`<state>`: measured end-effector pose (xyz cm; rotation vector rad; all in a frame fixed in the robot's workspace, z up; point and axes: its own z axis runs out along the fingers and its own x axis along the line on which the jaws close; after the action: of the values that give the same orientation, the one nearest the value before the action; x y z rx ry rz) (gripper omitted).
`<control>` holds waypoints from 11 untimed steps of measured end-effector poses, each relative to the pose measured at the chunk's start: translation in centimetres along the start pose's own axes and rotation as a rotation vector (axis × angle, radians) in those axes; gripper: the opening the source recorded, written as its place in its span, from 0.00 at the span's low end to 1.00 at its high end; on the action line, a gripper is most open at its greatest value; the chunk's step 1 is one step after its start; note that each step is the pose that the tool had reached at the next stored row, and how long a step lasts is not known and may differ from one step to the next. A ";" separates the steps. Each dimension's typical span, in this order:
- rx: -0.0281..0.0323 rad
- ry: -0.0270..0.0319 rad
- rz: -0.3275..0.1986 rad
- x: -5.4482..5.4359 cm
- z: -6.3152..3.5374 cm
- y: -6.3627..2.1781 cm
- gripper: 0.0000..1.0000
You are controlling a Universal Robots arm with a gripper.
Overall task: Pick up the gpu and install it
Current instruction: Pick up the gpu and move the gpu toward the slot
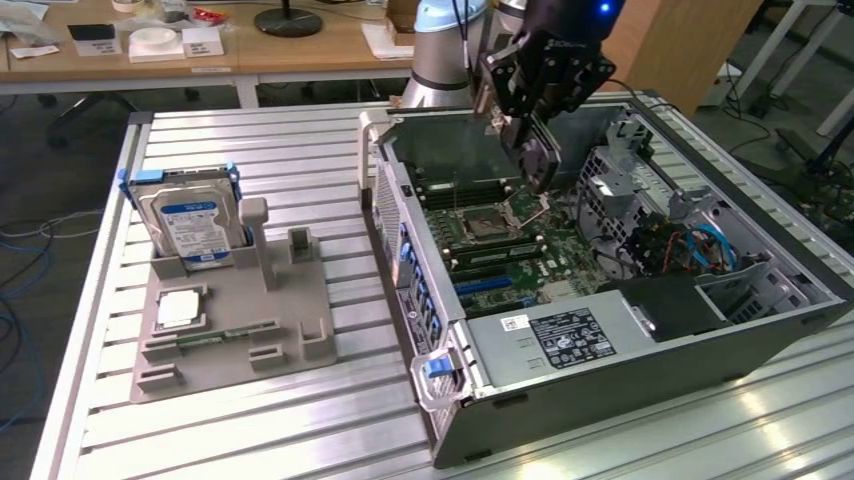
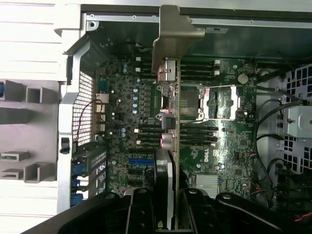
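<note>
One gpu gripped in jaws, hanging over motherboard inside open case; I judge end-grip keeps bracket free for seating.

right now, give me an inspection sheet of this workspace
surface: slatted metal table
job's things: gpu held on edge over the motherboard in the open case
clutter: hard drive, chip and memory stick in a grey holder
grippers: gripper shut on the gpu
cables: blue and red cables inside the case; floor cables beside the table
surroundings: wooden desk behind, with small items on it
</note>
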<state>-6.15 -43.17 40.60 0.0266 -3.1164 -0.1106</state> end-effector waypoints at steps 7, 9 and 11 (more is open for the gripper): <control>0.0000 0.0000 0.000 -0.5 0.02 -0.01 0.28; 0.0000 0.0000 0.000 -0.6 0.03 -0.01 0.28; 0.0001 0.0000 0.000 -0.7 0.03 -0.01 0.28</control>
<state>-5.45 -43.17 40.55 0.0267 -3.1164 -0.1105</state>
